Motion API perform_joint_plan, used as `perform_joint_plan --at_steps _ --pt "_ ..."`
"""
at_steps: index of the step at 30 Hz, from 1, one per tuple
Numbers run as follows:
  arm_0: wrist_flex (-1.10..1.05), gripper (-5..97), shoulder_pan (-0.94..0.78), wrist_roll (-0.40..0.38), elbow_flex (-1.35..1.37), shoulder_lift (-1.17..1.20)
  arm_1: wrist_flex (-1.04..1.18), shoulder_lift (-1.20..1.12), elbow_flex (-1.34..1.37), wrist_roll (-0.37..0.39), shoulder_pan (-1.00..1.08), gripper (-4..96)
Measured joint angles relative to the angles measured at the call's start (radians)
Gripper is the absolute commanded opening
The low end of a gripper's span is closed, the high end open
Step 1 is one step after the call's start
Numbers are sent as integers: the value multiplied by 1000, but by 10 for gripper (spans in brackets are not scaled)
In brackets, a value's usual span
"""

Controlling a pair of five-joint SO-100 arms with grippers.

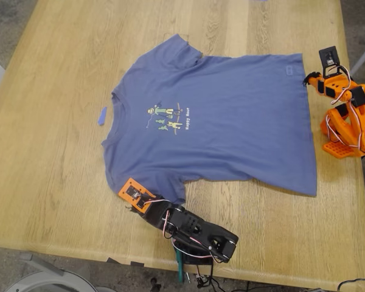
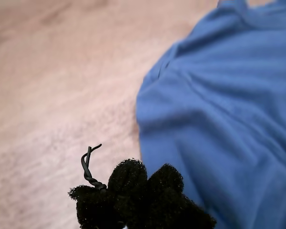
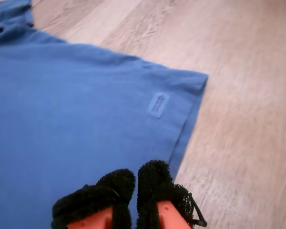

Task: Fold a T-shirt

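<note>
The slate-blue T-shirt (image 1: 219,121) lies spread flat and print-up on the wooden table (image 1: 55,170), collar toward the exterior view's left, hem toward its right. My first gripper (image 1: 131,193), orange-tipped on a black arm, sits at the near sleeve (image 2: 219,119); its black foam pads (image 2: 133,183) are pressed together with nothing between them. My second gripper (image 1: 308,79), on the orange arm at the exterior view's right, hovers at the hem corner by a small sewn label (image 3: 158,104). Its pads (image 3: 155,183) are slightly open just over the hem edge.
A small blue scrap (image 1: 102,115) lies on the wood beside the collar. The orange arm's base (image 1: 347,131) stands by the table's edge at the exterior view's right. Cables (image 1: 191,274) hang over the near table edge under the black arm.
</note>
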Motion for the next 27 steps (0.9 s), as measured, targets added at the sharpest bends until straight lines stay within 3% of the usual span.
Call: perform_joint_plan --at_steps 4,8,13,21,27 --pt "-51 244 17 -29 0 0 124 3 -75 -3 -110 152" --pt "-57 414 48 -146 -2 0 209 5 -158 0 -146 282" --pt "21 537 103 -206 -63 0 279 6 -236 29 -181 366" --pt "264 577 149 -187 -273 -48 453 -6 -368 38 -268 380" --pt "451 591 201 -150 -598 -360 566 -37 -472 35 -385 379"
